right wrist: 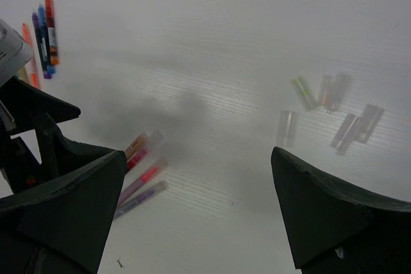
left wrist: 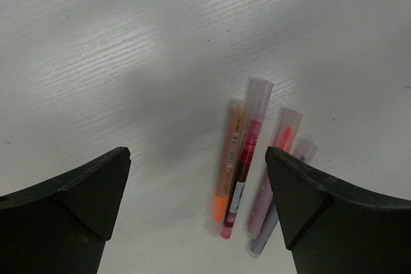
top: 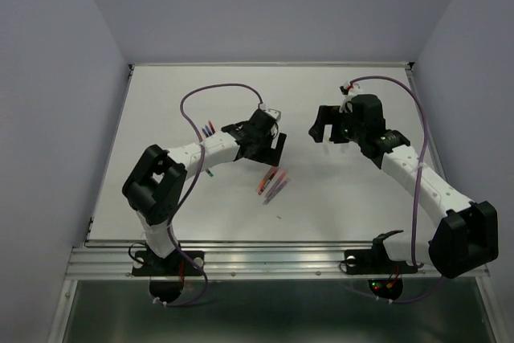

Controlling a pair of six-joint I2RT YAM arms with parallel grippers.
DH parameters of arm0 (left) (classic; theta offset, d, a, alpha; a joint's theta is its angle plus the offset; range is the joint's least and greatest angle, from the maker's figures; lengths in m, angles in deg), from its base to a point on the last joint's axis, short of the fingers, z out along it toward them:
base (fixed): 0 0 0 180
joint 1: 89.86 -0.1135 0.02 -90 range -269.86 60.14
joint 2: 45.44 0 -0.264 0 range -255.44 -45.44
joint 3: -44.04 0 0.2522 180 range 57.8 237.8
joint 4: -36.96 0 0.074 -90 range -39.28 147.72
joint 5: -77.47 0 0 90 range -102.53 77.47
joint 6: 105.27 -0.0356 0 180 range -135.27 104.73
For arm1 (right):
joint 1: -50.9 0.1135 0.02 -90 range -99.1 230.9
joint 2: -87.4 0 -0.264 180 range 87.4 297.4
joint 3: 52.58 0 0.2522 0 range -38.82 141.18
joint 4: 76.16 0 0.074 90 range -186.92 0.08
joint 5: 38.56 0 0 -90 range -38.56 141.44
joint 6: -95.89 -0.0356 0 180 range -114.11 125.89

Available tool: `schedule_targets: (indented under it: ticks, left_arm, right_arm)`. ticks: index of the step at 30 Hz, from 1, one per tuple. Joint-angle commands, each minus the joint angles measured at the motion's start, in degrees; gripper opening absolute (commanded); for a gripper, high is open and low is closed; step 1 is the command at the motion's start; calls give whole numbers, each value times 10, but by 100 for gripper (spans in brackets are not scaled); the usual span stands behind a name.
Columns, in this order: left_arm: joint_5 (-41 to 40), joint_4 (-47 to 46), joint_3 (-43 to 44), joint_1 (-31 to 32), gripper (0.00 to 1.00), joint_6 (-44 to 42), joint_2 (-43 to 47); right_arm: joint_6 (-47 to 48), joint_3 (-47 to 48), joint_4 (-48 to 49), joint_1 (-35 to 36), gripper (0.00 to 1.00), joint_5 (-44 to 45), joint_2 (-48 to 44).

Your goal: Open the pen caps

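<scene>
Both arms are reaching toward the middle with elbows bent. The left gripper and right gripper are hovering apart, jaws spread wide, gripping nothing.

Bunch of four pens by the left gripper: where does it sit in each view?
Top external: four pens at table centre, just nearer the arm bases than the left gripper.
Left wrist: lower centre-right, against the right-hand finger.
Right wrist: lower left, beside the left-hand finger.
Shared landmark: the left gripper, open, next to the pens in all three.
</scene>
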Motion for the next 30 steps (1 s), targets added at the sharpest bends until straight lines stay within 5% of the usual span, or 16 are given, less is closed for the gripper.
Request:
schedule_targets:
  ticks: [1,7,30]
  left_arm:
    - [-43,26,45,5,98,-17,-21]
    - [-44,40,62,12,90,-23,-47]
    - [-43,41,54,28,86,-25,-68]
  right_arm:
    - [9,0,21,3,100,6,-2]
    - [9,-1,21,3,100,17,-4]
    - [7,1,21,3,100,17,2]
